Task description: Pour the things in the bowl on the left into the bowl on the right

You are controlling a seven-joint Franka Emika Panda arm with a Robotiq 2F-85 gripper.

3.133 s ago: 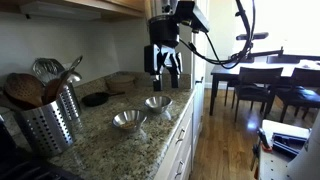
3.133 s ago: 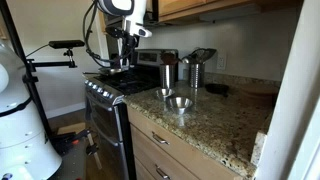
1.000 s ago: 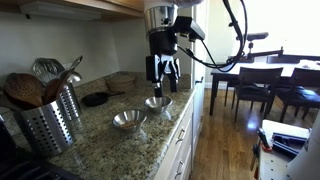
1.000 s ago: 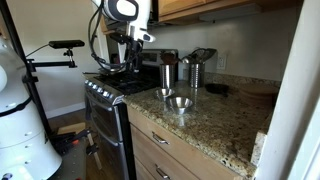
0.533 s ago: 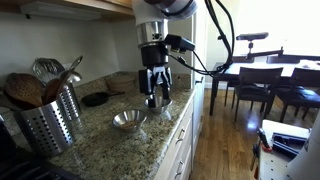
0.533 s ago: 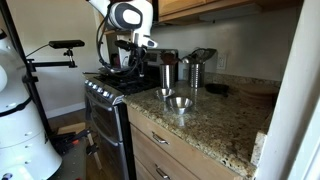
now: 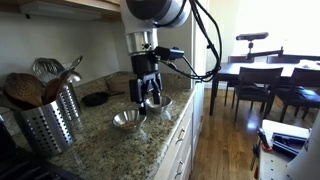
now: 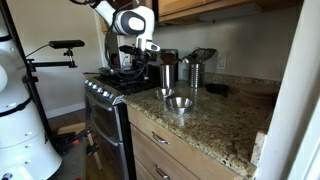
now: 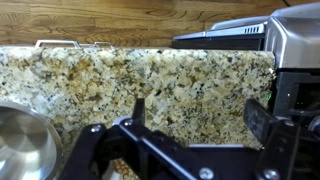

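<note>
You've brought the arm (image 7: 150,15) down toward the counter (image 9: 150,75); the jaws stand wide apart, holding nothing. One steel bowl (image 9: 18,140) sits just left of them, the second bowl (image 7: 160,102) near; contents unclear. Bare granite lies ahead, then the counter's edge; stove (image 9: 295,45) right.

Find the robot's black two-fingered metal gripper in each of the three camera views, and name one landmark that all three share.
Exterior view: black two-fingered gripper, left of centre, low over the counter beside a round steel bowl.
Exterior view: gripper, upper centre-left, near the stainless steel stove.
Wrist view: gripper, along the bottom edge, fingers spread open.
Shared landmark: speckled granite countertop.
</note>
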